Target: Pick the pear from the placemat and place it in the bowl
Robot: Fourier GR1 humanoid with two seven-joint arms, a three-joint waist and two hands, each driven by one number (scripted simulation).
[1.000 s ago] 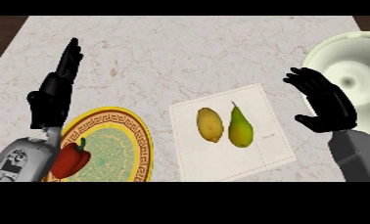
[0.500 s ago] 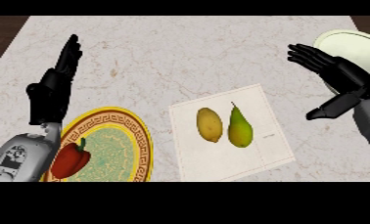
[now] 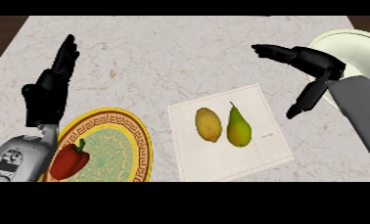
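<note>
Green pear (image 3: pixel 239 128) lies below open robot hand (image 3: pixel 312 64).

Left hand (image 3: pixel 49 91) rests open, fingers up; right hand (image 3: pixel 309 66) is open sideways, fingers together pointing left.

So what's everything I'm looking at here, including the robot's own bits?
Counter: one, pale marbled, fills the view.
Placemat: one, white, at centre, slightly turned.
Pear: one, green, on the placemat, right of the yellow fruit.
Yellow fruit: one, yellow, oval, on the placemat, left of the pear.
Plate: one, yellow rim with a dark patterned band, lower left.
Red pepper: one, red with a green stem, on the plate's left part.
Bowl: one, cream, at the right edge, partly hidden by the arm.
Left hand: black, open, fingers up, at the left.
Right hand: black, open, above the placemat's upper right, beside the bowl.
</note>
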